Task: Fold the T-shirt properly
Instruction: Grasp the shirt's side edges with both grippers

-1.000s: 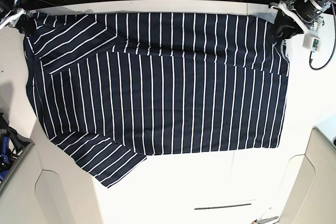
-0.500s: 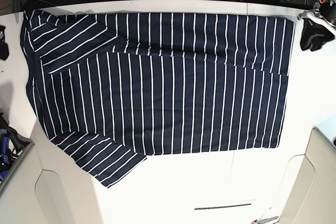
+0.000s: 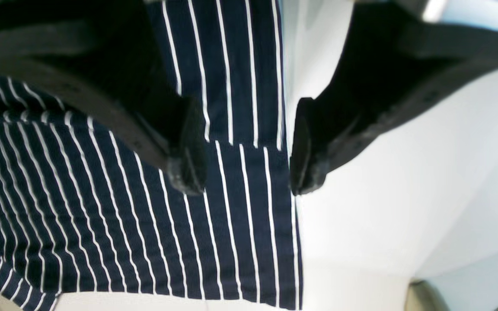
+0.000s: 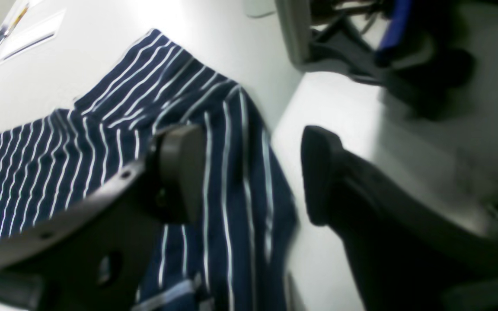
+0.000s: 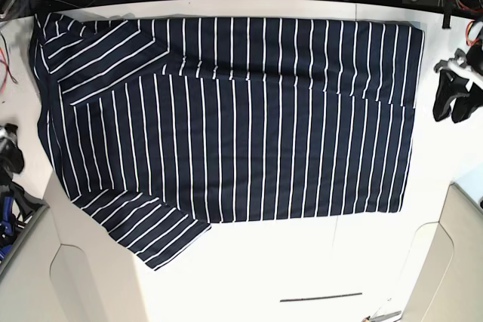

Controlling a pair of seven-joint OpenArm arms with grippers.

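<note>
Lying flat, the striped T-shirt (image 5: 226, 118) sits between both wide, empty grippers.

Both arms sit at opposite edges of the base view. The left gripper (image 5: 451, 99) hangs with its fingers (image 3: 186, 147) spread apart, holding nothing. The right gripper (image 4: 249, 172) likewise has its fingers (image 4: 318, 172) parted and empty.
</note>
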